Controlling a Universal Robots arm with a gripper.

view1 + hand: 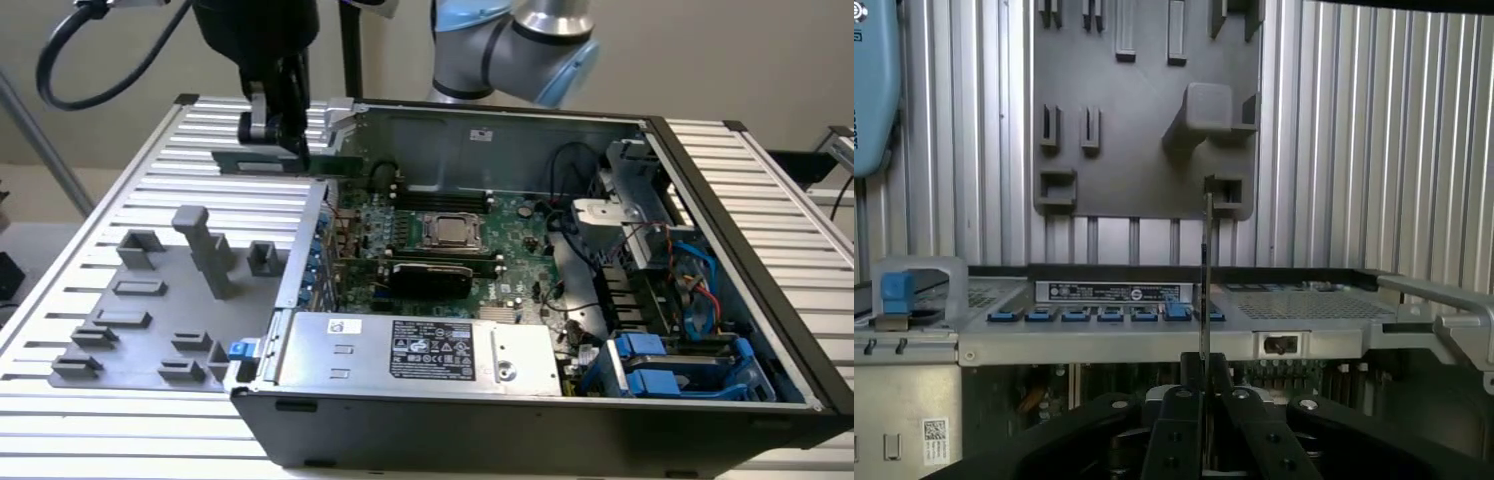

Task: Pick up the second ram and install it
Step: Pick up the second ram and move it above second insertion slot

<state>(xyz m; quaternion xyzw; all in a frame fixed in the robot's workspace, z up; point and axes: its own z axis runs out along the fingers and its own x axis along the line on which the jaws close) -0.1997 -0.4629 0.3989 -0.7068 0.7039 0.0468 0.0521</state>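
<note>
Green second ram | clenched edge-on in claw | near computer case | power-supply label illegible

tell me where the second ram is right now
Exterior view's left: the second ram is held in the gripper, by the far corner of the computer case.

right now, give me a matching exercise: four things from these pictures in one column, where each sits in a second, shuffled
1. thin green ram stick
2. grey plastic holder plate
3. silver metal power supply box
4. blue plastic drive caddies

A. on the ribbed metal table, outside the black computer case
B. clamped in the black gripper
C. inside the case, near corner at the exterior view's right
D. inside the case, near corner at the exterior view's left

Pairs: 1-B, 2-A, 3-D, 4-C
</note>
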